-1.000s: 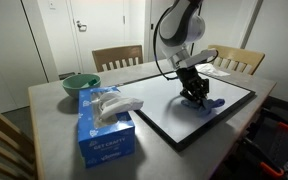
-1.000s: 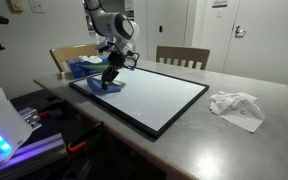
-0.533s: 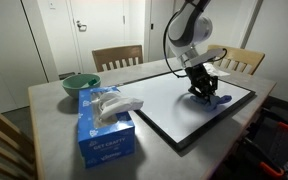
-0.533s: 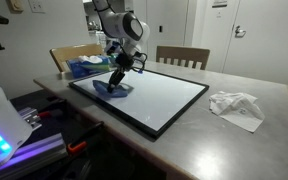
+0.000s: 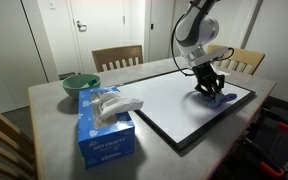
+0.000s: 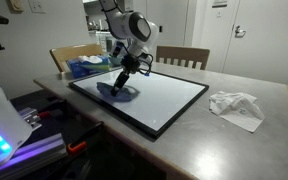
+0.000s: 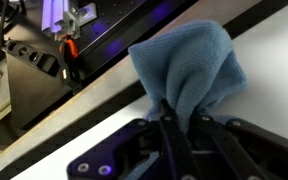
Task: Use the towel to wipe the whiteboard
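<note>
My fingers [image 5: 210, 88], clamped tight on the towel [image 5: 217, 97] bunched just beneath their tips, have dragged it farther along the whiteboard [image 5: 159, 105], so wiping looks well under way.

We see an arm [image 5: 196, 28] built of rounded white shells with darker grey bands at the joints in both exterior views. Its gripper [image 7: 181, 120] is black throughout, with slim dark fingers [image 7: 169, 142] and two small pale round spots [image 7: 104, 170] on the housing.
</note>
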Tool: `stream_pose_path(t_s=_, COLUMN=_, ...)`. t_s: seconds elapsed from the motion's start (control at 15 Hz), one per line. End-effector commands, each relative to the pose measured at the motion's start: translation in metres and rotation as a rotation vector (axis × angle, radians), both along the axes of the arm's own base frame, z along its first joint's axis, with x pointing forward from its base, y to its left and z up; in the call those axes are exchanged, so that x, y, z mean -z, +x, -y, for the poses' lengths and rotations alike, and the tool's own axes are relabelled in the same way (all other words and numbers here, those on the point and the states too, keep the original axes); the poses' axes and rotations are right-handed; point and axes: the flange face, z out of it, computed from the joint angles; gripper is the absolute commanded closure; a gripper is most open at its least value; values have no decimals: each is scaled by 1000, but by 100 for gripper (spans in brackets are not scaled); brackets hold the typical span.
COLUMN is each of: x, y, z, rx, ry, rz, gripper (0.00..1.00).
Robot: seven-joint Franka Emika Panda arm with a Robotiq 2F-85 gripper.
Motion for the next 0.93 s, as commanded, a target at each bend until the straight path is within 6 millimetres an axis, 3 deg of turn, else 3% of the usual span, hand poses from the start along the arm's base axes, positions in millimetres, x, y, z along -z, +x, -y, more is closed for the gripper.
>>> stream_pose_path(t_s=0.0, x=0, y=1, z=0, rx=1, ry=-1, rz=-1, gripper=96)
stream_pose_path(t_s=0.4, x=5, y=-3, z=21, rx=-152, ry=-92, rz=6, gripper=96)
stream_pose_path(t_s=0.87, x=6, y=-10, z=64, rx=-225, ry=-100, rz=33, gripper=96)
